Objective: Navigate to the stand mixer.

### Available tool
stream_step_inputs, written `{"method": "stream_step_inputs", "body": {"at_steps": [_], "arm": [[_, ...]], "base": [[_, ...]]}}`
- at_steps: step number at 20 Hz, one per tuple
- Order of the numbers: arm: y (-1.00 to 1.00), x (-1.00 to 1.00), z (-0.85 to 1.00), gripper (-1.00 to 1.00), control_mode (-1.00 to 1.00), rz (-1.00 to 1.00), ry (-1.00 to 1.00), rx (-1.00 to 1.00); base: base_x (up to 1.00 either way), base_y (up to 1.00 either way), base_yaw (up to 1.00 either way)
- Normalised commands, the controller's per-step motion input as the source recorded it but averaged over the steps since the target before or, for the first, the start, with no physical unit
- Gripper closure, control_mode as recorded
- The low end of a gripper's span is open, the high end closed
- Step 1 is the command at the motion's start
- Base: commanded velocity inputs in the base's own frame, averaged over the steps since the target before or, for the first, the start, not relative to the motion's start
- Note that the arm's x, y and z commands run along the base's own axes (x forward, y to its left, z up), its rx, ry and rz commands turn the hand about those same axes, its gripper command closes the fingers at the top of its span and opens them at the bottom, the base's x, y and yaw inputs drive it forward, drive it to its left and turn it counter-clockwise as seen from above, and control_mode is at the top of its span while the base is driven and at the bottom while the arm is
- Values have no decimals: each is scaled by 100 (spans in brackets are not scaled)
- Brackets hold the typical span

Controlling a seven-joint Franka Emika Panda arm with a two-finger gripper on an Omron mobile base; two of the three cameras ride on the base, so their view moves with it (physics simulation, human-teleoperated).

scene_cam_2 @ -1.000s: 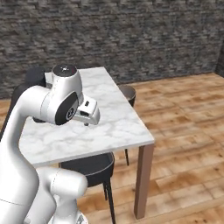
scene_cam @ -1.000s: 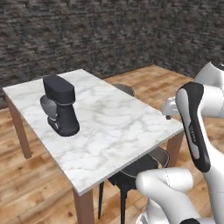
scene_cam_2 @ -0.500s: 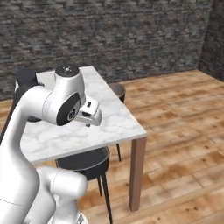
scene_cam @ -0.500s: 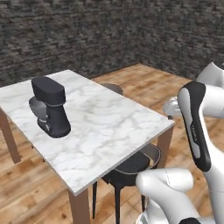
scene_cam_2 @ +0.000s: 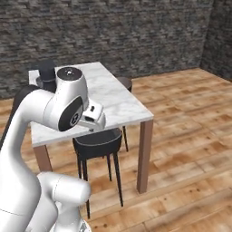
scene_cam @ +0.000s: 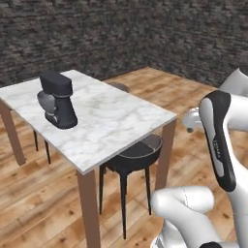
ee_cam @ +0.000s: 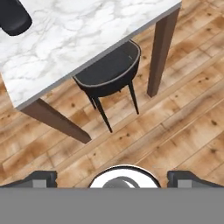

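The stand mixer (scene_cam: 58, 100) is matte black with a grey bowl under its head. It stands on the far left part of a white marble table (scene_cam: 121, 121). In the right base view the stand mixer (scene_cam_2: 45, 73) peeks out behind my arm. In the hand view a dark rounded part of it (ee_cam: 13, 17) sits at the top left corner. My gripper (ee_cam: 113, 178) is open and holds nothing; it hangs over the wooden floor, short of the table's near edge. The hand (scene_cam_2: 93, 118) is held in front of the table.
The table has wooden legs (scene_cam: 165, 155). A black round stool (scene_cam: 135, 152) is tucked under its near side, and a second stool (scene_cam_2: 123, 83) stands at the far side. Dark stone walls (scene_cam_2: 136, 31) close the room behind. Open wooden floor (scene_cam_2: 190, 127) lies to the right.
The whole picture has shifted in both base views, so the base has moved. The table and mixer now sit further back in the views. The arm's pose looks the same.
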Motion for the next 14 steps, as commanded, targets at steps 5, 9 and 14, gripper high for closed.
{"method": "stream_step_inputs", "body": {"at_steps": [5,9,14], "arm": [[0,0,0,-100,100,0,0,0],[0,0,0,-100,100,0,0,0],[0,0,0,-100,100,0,0,0]], "base": [[2,99,-5],[13,91,-5],[28,74,-7]]}}
